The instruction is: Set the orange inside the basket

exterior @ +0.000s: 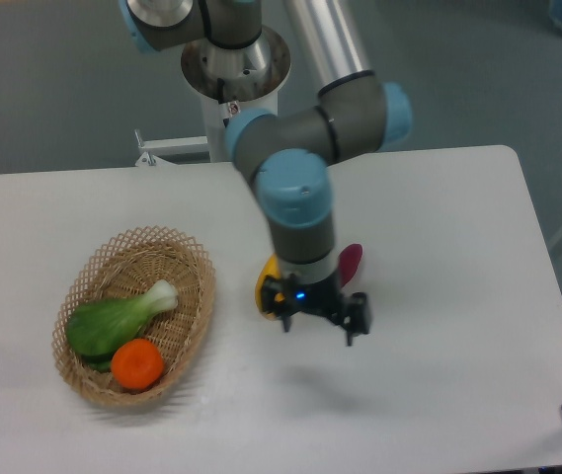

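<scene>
Orange (138, 363), resting inside wicker basket (194, 296) at its 6 o'clock end, touching bok choy (113, 321); gripper (319, 327), fingers apart and holding nothing, hovers over the white surface (439, 247) well apart, orange lying toward its 9 o'clock.

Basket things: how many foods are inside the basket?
2. The orange sits at the near end of the basket, and a green vegetable lies just behind it, touching it. Anything underneath them would be hidden.
</scene>
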Controlling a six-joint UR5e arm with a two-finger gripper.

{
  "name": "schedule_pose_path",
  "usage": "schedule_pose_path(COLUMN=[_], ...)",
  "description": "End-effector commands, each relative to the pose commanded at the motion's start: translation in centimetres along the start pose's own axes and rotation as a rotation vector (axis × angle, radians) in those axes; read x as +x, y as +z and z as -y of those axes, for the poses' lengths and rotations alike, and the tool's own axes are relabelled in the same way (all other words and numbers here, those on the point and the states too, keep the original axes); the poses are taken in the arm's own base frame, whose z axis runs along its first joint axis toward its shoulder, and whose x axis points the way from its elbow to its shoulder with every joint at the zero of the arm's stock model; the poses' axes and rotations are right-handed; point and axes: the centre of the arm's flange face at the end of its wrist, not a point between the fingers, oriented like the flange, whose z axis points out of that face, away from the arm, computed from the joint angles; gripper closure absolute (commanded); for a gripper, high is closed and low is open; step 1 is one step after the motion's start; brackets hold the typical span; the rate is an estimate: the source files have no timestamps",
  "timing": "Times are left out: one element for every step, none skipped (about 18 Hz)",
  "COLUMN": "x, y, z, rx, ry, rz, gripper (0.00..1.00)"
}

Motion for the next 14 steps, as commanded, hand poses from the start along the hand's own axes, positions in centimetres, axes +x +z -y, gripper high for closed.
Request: schedule_pose_path(x=[-1.0, -2.1, -3.6, -4.7, -5.4, -6.0, -6.5, -7.1, -7.5, -7.6, -7.8, -7.8, -7.8, -7.8], y=[0.2, 0.3, 0.3, 0.4, 0.6, 0.7, 1.0, 1.2, 1.1, 1.0, 1.1, 1.1, 1.1, 1.2], z=[-0.9, -2.0, -3.3, -4.4, -5.3, -6.0, -6.9, -7.7, -8.2, -8.3, -8.5, -8.5, -8.5, -8.5], rx=[-0.008, -0.011, -0.016, -0.02, -0.026, -0.031, -0.042, -0.052, -0.045, -0.044, -0.046, -0.044, -0.044, -0.046], ry=[0.001, 0.0, 0.011, 0.018, 0.018, 0.026, 0.051, 0.069, 0.066, 0.063, 0.058, 0.058, 0.058, 0.058], rz=[-0.003, -0.002, 0.002, 0.004, 0.0, -0.005, -0.021, -0.018, -0.02, -0.02, -0.018, -0.018, -0.018, -0.018], gripper=[0.0, 0.0, 0.0, 0.0, 0.0, 0.0, 0.0, 0.0, 0.0, 0.0, 0.0, 0.0, 0.0, 0.0])
